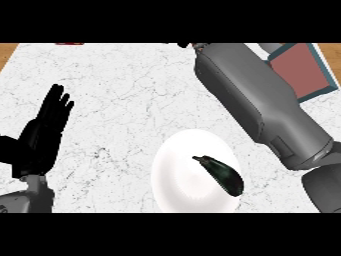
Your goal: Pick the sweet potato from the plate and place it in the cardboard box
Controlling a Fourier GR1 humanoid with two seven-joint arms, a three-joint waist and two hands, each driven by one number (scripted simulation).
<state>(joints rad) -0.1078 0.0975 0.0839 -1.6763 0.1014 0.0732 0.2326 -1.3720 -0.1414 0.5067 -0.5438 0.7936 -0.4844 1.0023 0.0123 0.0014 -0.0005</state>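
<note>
plate (pixel 180 165): white, sitting around 6 o'clock on the marble counter (pixel 121 100)
dark veggie (pixel 221 174): lying on the plate's 4 o'clock side
left hand (pixel 44 127): 9 o'clock, fingers straight, holding nothing
right hand: mostly cut off at 12 o'clock, can't tell its fingers
box (pixel 302 70): 2 o'clock corner, half behind the right forearm (pixel 254 95)

A round white plate (pixel 191 172) sits on the white marbled counter top (pixel 129 100) near the view's lower edge. A dark, elongated, glossy vegetable (pixel 221 174) lies on the plate's right side. The black left hand (pixel 44 131) shows at the left with fingers straight, pointing up. The grey right forearm (pixel 261 102) stretches diagonally toward the top edge, its hand out of sight. Beside it, at the upper right, lies a reddish-brown box with blue-grey edges (pixel 302 67).
</note>
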